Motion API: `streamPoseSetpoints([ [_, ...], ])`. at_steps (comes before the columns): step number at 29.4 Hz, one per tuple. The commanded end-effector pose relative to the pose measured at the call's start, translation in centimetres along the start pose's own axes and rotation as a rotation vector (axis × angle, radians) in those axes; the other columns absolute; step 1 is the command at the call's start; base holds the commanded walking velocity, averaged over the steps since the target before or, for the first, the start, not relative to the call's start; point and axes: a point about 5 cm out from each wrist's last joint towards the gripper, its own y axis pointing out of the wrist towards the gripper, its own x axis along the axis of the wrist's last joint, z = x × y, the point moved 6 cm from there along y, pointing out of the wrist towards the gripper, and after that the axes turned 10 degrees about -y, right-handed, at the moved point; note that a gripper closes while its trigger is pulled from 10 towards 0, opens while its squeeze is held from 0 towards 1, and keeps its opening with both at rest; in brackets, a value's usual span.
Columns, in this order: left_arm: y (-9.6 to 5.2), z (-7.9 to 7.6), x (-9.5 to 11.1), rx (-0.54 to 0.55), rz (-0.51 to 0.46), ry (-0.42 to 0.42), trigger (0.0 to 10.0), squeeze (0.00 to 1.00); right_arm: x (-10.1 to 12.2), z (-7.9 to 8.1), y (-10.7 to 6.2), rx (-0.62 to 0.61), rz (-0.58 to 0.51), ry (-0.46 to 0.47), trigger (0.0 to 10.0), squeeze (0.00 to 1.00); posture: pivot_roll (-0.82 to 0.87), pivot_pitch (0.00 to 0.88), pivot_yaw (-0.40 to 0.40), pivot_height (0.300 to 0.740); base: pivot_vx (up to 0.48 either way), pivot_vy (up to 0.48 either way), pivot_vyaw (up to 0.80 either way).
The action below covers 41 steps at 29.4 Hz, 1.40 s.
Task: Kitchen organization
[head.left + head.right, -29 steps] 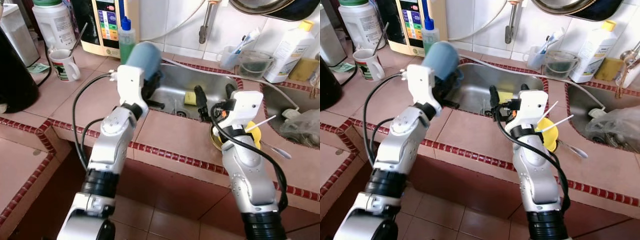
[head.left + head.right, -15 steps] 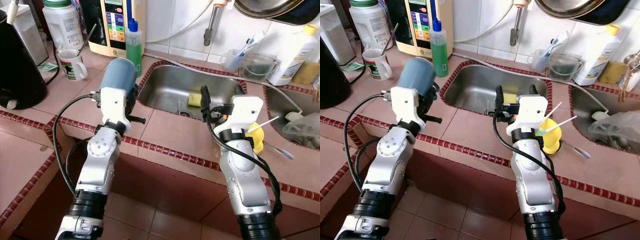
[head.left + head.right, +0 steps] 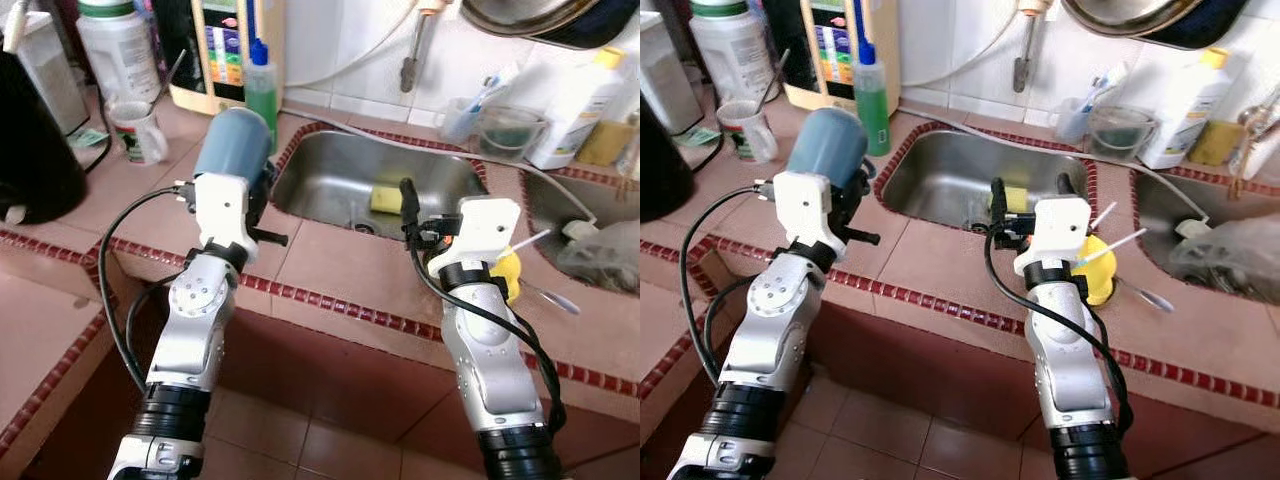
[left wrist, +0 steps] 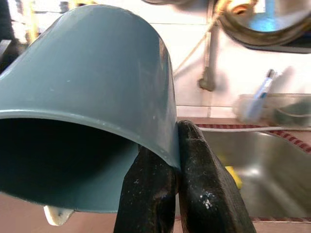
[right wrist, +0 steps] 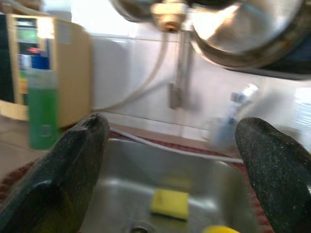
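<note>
The left end effector (image 4: pixel 167 194) is clamping the rim of a blue cup (image 3: pixel 232 143), holding it above the surface (image 3: pixel 330 265) near the sink's (image 3: pixel 330 180) left edge. The right end effector (image 5: pixel 175 170) is hovering at the sink's front edge, fingers apart, facing a yellow sponge (image 5: pixel 169 203) lying inside.

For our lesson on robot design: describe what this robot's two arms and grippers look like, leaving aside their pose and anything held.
Both arms are silver metallic shells with black ribbed collars near the bottom of the head views. Each wrist carries a white boxy housing, and a loose black cable loops beside each arm. The left gripper and right gripper each have two long, matte black fingers with rounded tips.
</note>
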Motion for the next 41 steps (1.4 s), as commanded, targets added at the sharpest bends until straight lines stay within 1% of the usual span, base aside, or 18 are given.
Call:
streamPoseSetpoints([
  [1, -0.1, -0.8, 0.6, -0.040, -0.018, 0.006, 10.0, 0.00, -0.3, -0.7, 0.2, -0.013, 0.012, -0.006, 10.0, 0.00, 0.02, 0.007, -0.052, 0.740, 0.000, 0.000, -0.77],
  [8, -0.3, -1.0, 0.2, -0.059, -0.006, -0.003, 10.0, 0.00, -0.4, -0.7, 0.0, -0.009, 0.017, -0.009, 10.0, 0.00, 0.02, 0.000, -0.050, 0.740, 0.000, 0.000, -0.77],
  [15, 0.3, -1.4, 0.5, -0.082, -0.008, 0.001, 10.0, 0.00, -0.6, -0.5, -0.2, 0.008, 0.020, -0.019, 10.0, 0.00, 0.01, 0.000, -0.050, 0.740, 0.000, 0.000, -0.77],
  [18, 0.2, -1.7, 0.4, -0.101, -0.004, -0.014, 10.0, 0.00, -0.6, -0.4, -0.2, 0.011, 0.022, -0.021, 10.0, 0.00, 0.01, 0.000, -0.048, 0.740, 0.000, 0.000, -0.77],
  [23, 0.1, -1.9, 0.4, -0.116, 0.003, -0.004, 10.0, 0.00, -0.8, -0.3, -0.4, 0.015, 0.034, -0.024, 10.0, 0.00, 0.01, 0.000, -0.045, 0.740, 0.000, 0.000, -0.77],
  [31, 0.0, -2.2, 0.6, -0.144, -0.001, -0.023, 10.0, 0.00, -0.9, -0.1, -0.6, 0.019, 0.032, -0.031, 10.0, 0.00, 0.01, 0.000, -0.043, 0.740, 0.000, 0.000, -0.74],
  [35, 0.0, -2.4, 0.5, -0.156, 0.005, -0.030, 10.0, 0.00, -0.7, -0.1, -0.6, 0.022, 0.022, -0.037, 10.0, 0.00, 0.01, 0.000, -0.043, 0.740, 0.000, 0.000, 0.00],
  [41, 0.0, -2.5, 0.5, -0.164, 0.007, -0.034, 10.0, 0.00, -0.6, 0.0, -0.6, 0.024, 0.018, -0.038, 10.0, 0.00, 0.01, 0.000, -0.045, 0.740, 0.242, 0.000, 0.00],
])
